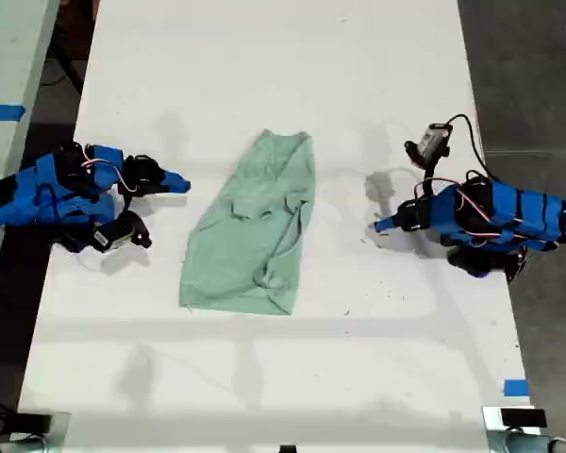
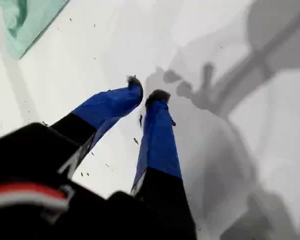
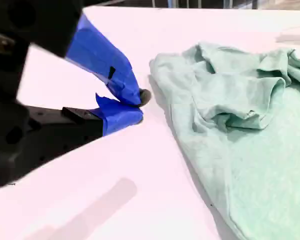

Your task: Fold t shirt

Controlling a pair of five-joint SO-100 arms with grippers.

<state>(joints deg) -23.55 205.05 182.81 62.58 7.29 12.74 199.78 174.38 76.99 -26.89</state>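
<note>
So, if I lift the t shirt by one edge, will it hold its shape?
Probably not. The t shirt lies wrinkled and bunched on the table, so it would likely droop. It looks thin, so probably light. Pushed, it may crumple rather than slide.

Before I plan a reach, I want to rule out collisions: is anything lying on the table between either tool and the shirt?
Nothing visible. Only bare white table separates the shirt from my second tool, which sits close to its edge, and from my first tool, which is farther off.
</note>
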